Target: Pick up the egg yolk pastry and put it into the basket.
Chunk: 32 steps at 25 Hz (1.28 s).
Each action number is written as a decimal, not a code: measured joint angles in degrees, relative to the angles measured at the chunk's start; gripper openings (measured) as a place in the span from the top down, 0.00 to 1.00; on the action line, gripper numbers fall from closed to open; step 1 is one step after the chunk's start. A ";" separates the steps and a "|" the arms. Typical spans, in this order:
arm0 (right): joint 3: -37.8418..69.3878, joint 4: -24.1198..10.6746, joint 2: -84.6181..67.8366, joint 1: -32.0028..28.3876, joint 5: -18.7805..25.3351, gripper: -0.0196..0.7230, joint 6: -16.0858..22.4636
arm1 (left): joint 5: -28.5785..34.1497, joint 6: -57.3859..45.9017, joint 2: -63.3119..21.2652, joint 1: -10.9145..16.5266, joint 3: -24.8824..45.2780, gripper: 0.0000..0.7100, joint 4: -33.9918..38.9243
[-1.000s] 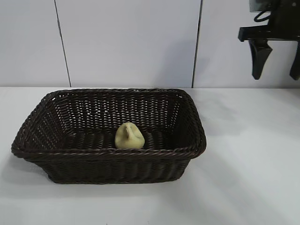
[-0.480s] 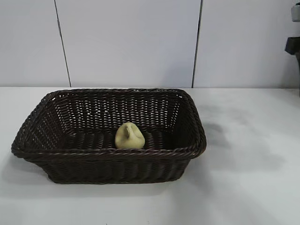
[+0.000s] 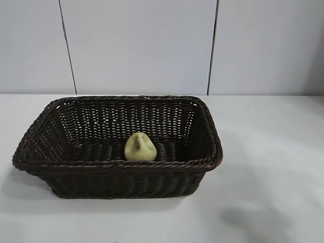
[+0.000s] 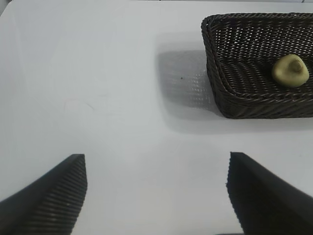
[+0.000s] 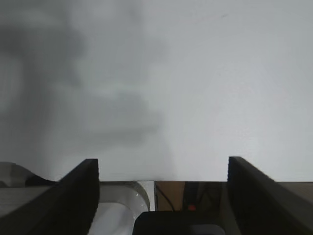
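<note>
Pastry (image 3: 139, 147) already sits inside the basket (image 3: 121, 166), center-front on the floor, lower middle of the exterior frame. Your left gripper (image 4: 156, 196) is wide and empty; in its wrist view the pastry lies upper right, well apart. Right gripper (image 5: 163, 196) is wide and empty over bare table (image 5: 195, 73). Looks done; park both arms.
</note>
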 joint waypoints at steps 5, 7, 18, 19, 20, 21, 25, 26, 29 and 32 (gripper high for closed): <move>6.40 0.00 -14.60 0.00 -1.70 0.26 -0.02 | 0.00 0.00 0.00 0.00 0.00 0.20 0.00; 7.71 0.00 -19.20 0.00 -2.45 0.26 -0.02 | 0.00 0.00 0.00 0.00 0.00 0.20 0.00; 8.09 0.00 -36.18 0.00 -2.83 0.26 -0.02 | 0.00 0.00 0.00 0.00 0.00 0.20 0.00; 8.09 0.00 -38.02 0.00 -2.83 0.26 -0.02 | 0.00 0.00 0.00 0.00 0.00 0.20 0.00; 8.09 0.00 -40.01 0.00 -2.77 0.26 -0.02 | 0.00 0.00 0.00 0.00 0.00 0.20 0.00; 8.09 0.00 -42.07 0.00 -2.70 0.26 -0.02 | 0.00 0.00 0.00 0.00 0.00 0.20 0.00; 8.09 0.00 -48.60 0.00 -2.44 0.26 -0.02 | 0.00 0.00 0.00 0.00 0.00 0.20 0.00; 8.09 0.00 -49.02 0.00 -2.30 0.26 -0.02 | 0.00 0.00 0.00 0.00 0.00 0.20 0.00; 8.09 0.00 -49.16 0.00 -2.25 0.26 -0.02 | 0.00 0.00 0.00 0.00 0.00 0.20 0.00; 8.09 0.07 -49.16 0.00 -2.25 0.26 -0.02 | 0.00 0.00 0.00 0.00 0.00 0.20 0.00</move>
